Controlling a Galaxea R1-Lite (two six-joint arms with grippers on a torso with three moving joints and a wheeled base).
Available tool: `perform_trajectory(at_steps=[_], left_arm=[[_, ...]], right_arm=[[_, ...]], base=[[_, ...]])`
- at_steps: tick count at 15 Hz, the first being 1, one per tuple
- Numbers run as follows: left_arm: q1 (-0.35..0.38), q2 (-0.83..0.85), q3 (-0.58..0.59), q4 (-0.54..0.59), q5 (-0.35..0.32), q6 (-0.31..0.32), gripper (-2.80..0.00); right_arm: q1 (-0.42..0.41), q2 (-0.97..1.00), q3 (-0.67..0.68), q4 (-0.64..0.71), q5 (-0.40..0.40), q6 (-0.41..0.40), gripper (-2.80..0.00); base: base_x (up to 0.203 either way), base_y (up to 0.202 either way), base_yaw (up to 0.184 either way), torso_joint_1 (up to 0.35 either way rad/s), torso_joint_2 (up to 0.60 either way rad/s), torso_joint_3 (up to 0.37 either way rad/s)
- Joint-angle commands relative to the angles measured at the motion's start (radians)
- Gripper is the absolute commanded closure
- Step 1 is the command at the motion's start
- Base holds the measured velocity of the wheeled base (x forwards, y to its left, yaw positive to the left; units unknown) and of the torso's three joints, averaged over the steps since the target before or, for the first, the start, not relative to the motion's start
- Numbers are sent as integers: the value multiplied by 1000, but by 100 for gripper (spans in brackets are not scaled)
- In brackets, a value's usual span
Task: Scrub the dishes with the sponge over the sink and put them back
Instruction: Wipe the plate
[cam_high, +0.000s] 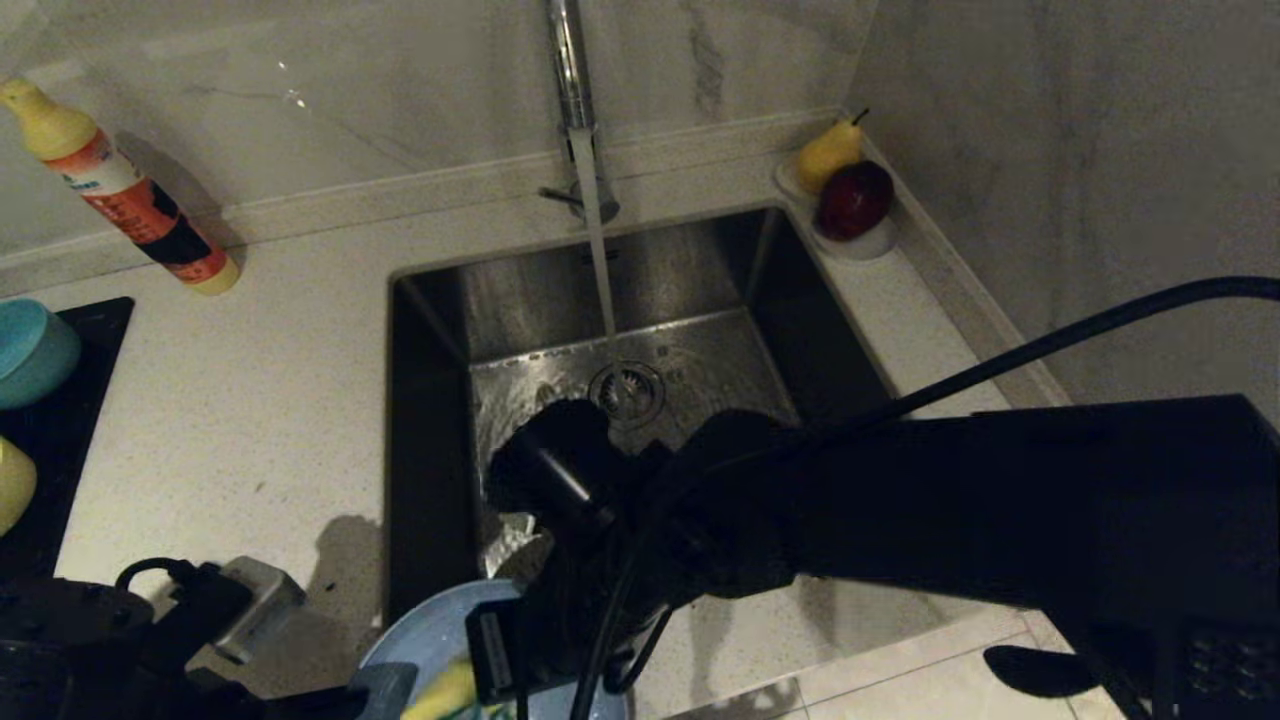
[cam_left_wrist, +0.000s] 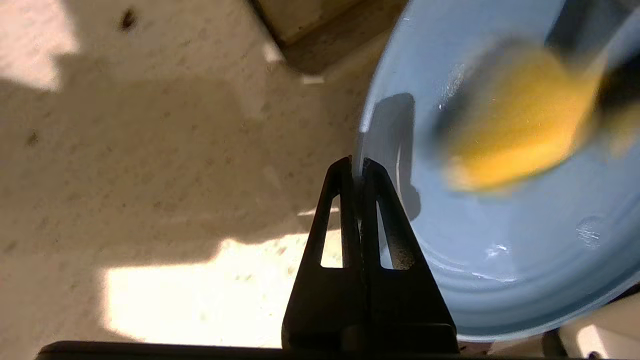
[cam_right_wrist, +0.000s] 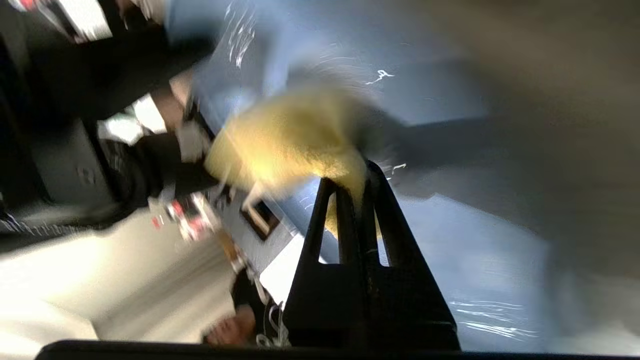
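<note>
Where tap (cam_high: 572, 80) runs, marble walls meet speckled counter (cam_high: 250, 400).

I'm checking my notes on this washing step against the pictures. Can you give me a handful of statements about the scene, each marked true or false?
1. The left gripper is shut on the rim of the light-blue plate. True.
2. The right gripper holds the sponge against the plate. True.
3. The tap is off. False: water runs into the sink.
4. The pear lies in the sink. False: it sits on a small white dish at the back corner of the counter.
5. The teal-blue bowl is in the sink. False: it rests left of it.
</note>
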Motion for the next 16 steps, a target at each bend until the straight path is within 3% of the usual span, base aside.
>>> perform_trajectory(at_steps=[1, 7, 16], left_arm=[[-1, -34, 14, -1, -1, -1, 0], [-1, -35, 19, -3, -1, -2, 0], [2, -8, 4, -6, 1, -21, 0]], right_arm=[[-27, -33, 1, 3, 2, 12, 0], [-31, -86, 1, 35, -2, 32, 0], [-14, -145, 62, 261, 2, 28, 0]], base=[[0, 0, 0, 0, 0, 0], [0, 0, 0, 0, 0, 0], [0, 0, 0, 0, 0, 0]])
